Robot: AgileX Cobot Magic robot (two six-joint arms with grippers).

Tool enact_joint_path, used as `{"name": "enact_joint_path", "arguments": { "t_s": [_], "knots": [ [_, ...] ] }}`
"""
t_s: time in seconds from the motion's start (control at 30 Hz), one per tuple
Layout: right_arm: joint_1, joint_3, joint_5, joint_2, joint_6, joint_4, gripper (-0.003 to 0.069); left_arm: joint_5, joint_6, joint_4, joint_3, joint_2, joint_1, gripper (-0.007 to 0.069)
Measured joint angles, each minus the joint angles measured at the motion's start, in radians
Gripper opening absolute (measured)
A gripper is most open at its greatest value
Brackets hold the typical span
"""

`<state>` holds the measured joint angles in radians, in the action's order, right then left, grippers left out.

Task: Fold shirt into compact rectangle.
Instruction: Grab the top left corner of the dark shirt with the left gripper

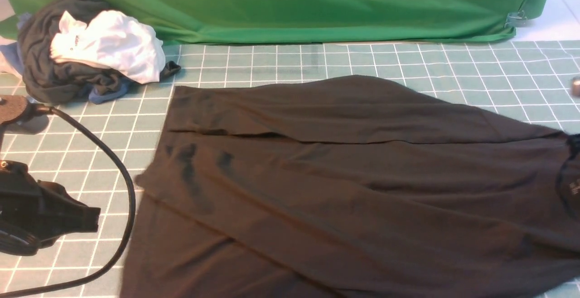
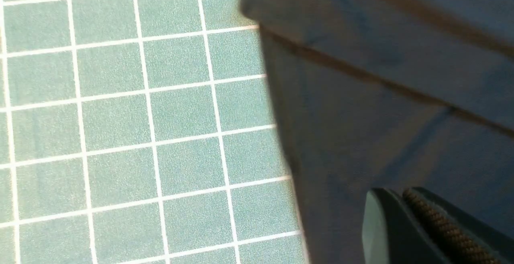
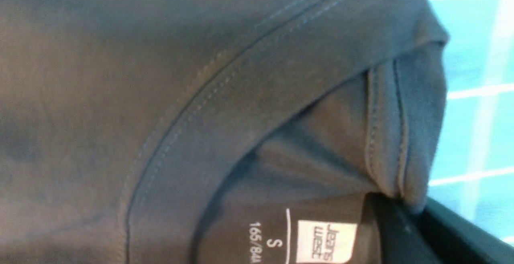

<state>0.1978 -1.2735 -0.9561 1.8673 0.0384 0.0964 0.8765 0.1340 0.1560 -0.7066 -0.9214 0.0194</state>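
In the front view the shirt lies spread over the grid mat, folded lengthwise, with its collar at the right edge of the picture. The left arm and its cable sit just off the shirt's left edge. Only the left gripper's tips can be seen here. A pile of clothes lies well beyond the left arm.

In the left wrist view the left gripper has its fingers pressed together, with no cloth seen between them. The shirt lies under and ahead of the tips, and its edge runs just beside them.

In the right wrist view the right gripper is nearly closed. It appears to pinch the back of the collar, right beside the neck label.
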Motion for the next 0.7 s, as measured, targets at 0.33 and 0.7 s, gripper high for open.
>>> {"name": "enact_joint_path", "arguments": {
  "t_s": [0.33, 0.7],
  "knots": [
    [0.050, -0.054, -0.055, 0.000, -0.038, 0.058, 0.0289, -0.003, -0.051, 0.000, 0.001, 0.000, 0.000, 0.0006],
    [0.011, -0.147, -0.236, -0.103, -0.055, 0.039, 0.0372, -0.066, -0.186, 0.014, -0.041, -0.163, 0.000, 0.0006]
  ]
}}
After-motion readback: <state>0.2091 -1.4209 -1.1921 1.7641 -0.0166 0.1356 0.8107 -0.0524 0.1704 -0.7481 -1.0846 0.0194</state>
